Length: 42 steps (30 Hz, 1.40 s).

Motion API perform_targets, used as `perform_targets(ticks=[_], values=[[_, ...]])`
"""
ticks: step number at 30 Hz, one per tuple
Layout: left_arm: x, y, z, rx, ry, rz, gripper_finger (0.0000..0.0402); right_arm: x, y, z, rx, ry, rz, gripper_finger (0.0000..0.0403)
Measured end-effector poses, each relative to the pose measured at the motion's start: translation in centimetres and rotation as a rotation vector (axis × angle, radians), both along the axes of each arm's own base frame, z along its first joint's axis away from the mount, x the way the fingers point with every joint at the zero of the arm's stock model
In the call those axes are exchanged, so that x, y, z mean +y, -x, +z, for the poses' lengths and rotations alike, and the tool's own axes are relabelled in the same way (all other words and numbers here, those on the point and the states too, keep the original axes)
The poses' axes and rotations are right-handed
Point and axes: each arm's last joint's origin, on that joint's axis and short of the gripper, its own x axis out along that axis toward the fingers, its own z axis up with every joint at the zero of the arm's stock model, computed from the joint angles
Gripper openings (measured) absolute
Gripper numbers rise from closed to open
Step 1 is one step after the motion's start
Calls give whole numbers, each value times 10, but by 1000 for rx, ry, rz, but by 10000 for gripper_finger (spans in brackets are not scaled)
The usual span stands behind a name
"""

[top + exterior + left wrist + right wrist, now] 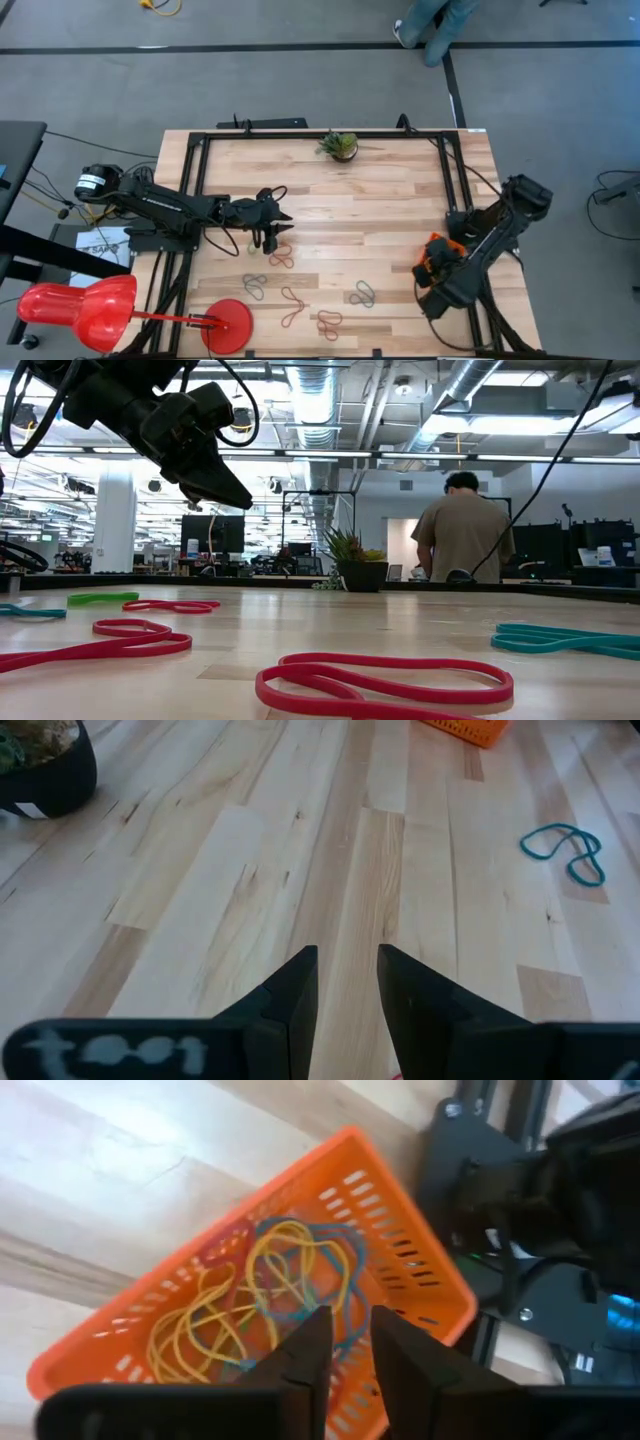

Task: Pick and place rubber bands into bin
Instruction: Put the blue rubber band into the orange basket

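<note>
Several rubber bands lie flat on the wooden table near its front edge, among them a red one (293,305), a grey one (362,294) and a red one (385,685). A teal band (565,850) lies ahead of my left gripper (347,952), which hovers open above the table's left half (275,218) with nothing between its fingers. The orange bin (400,1230) stands at the table's right edge (438,250) and holds yellow, blue and green bands (270,1295). My right gripper (350,1312) points down over the bin, fingers apart, nothing between them.
A small potted plant (340,146) stands at the table's far edge. A red disc (228,325) with a red lamp-like thing (75,310) sits at the front left. Black frame rails (190,190) run along the table's sides. A person (462,540) stands beyond the table.
</note>
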Motion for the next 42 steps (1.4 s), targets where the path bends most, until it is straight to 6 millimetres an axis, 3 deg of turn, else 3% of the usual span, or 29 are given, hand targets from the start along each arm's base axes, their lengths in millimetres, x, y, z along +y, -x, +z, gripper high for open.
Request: perform_targets(ticks=[6, 12, 16, 21, 26, 35, 42], values=[[0, 0, 0, -2, 18, 11, 96, -5, -17, -6, 20, -77, 52, 103], [0, 0, 0, -3, 25, 14, 96, -16, -34, 19, -90, -114, 131, 120], [0, 0, 0, -3, 25, 14, 96, -13, -48, 34, -316, -68, 308, 123], [0, 0, 0, 0, 25, 14, 96, 9, -76, 34, -511, -138, 629, 121], [0, 0, 0, 0, 25, 14, 96, 33, -101, 8, -520, -213, 835, 121], [0, 1, -1, 6, 24, 14, 96, 51, -123, -55, -402, -404, 830, 121], [0, 0, -1, 4, 25, 13, 96, 46, -127, -63, -368, -414, 808, 121]])
